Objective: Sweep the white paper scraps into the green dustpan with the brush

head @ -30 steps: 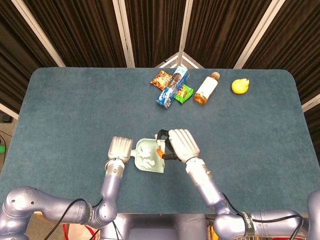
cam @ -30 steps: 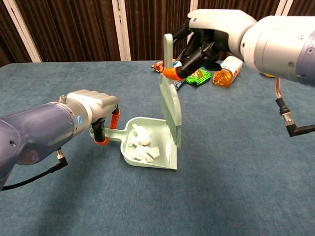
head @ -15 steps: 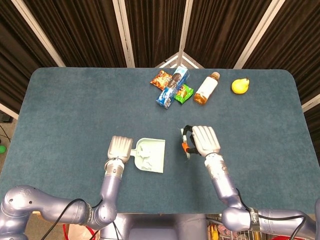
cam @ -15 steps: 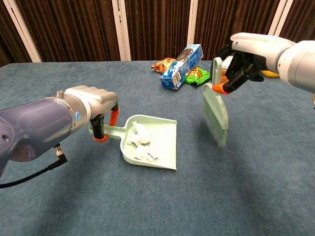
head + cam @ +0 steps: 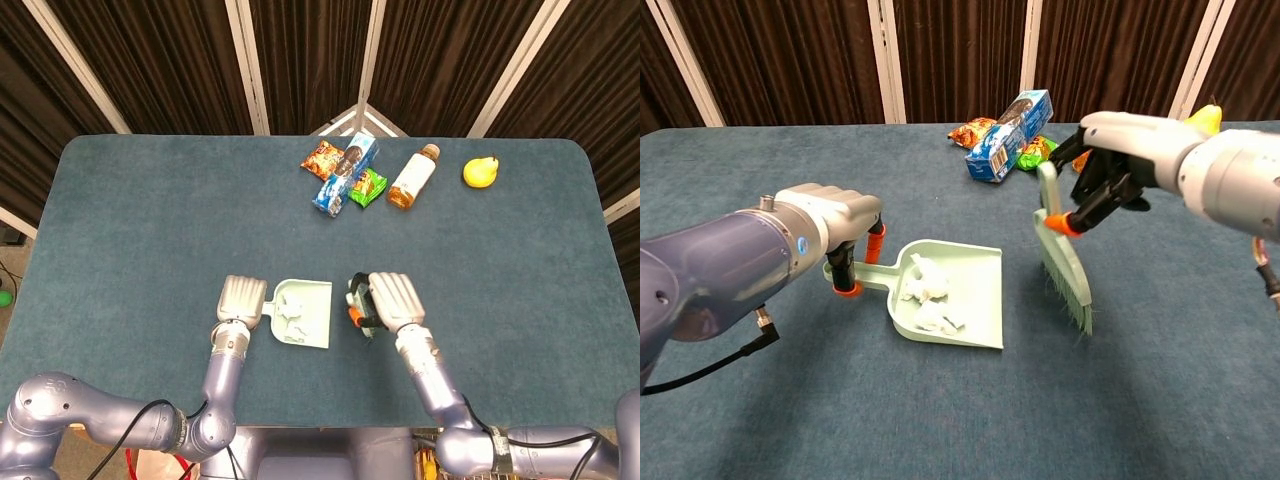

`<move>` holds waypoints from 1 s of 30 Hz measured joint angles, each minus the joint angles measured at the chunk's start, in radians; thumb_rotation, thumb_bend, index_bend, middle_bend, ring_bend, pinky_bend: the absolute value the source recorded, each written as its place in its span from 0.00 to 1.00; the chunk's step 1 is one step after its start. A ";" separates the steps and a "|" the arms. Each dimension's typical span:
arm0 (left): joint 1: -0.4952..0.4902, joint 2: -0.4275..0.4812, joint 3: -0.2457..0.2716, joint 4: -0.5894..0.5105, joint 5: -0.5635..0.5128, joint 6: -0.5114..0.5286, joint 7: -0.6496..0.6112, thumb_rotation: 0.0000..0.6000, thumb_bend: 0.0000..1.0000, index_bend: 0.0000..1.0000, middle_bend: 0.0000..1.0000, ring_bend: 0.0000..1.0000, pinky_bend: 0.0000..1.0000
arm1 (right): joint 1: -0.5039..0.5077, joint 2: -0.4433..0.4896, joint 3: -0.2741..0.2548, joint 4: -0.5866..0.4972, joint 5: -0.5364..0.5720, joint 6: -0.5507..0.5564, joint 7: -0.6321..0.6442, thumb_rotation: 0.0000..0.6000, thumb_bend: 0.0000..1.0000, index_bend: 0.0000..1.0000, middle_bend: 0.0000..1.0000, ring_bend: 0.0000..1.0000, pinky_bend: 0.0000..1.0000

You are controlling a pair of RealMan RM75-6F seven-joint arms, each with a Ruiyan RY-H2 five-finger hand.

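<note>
White paper scraps sit inside the green dustpan, bunched toward the handle end; dustpan lies flat on the blue table, near the front edge, mouth facing my right; in head view the dustpan sits just left of my right hand; my left hand grasps the dustpan's handle, fingers curled down around it, orange finger pads showing; same hand in head view sits at the pan's left end; my right hand grasps the brush by its handle, fingers wrapped around the upper part; brush is tilted, bristles down and close to the table, just right of the dustpan mouth and apart from it; cannot tell if the bristles touch the cloth; right hand in head view covers most of the brush; far side of the table: blue snack box, orange snack bag, green packet, bottle lying on its side, yellow pear; dark curtains behind the table.
</note>
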 measured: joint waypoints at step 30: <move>0.018 -0.027 -0.002 0.013 0.055 -0.009 -0.060 1.00 0.18 0.37 1.00 1.00 1.00 | 0.030 0.048 0.157 -0.144 0.094 0.023 0.114 1.00 0.53 0.82 0.93 0.98 0.89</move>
